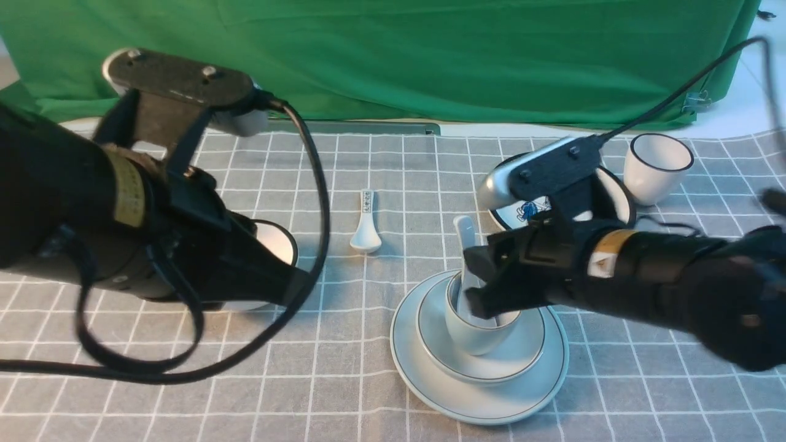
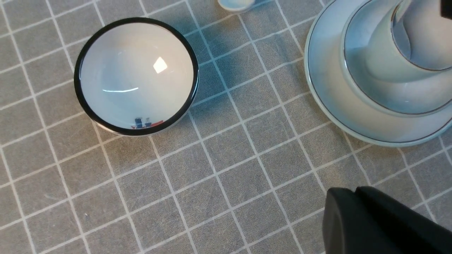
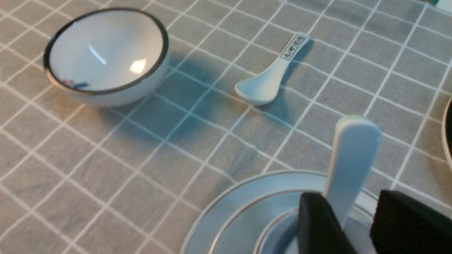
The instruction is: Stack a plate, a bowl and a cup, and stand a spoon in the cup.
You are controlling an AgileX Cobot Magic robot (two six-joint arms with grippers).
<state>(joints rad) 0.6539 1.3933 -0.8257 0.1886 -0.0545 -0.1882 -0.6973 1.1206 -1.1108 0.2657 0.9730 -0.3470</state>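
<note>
plain white spoon (image 1: 466, 236), pale bluish cup (image 1: 473, 334), thin faint rim line

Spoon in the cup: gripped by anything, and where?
Nothing is held. The right fingers stand part open, clear of the spoon's handle, which is beyond their tips; the spoon stands in the cup. Left fingers: shut, empty.

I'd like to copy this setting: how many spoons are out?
2: one spoon in the cup, one with marked handle on the tablecloth; arms may hide more.
</note>
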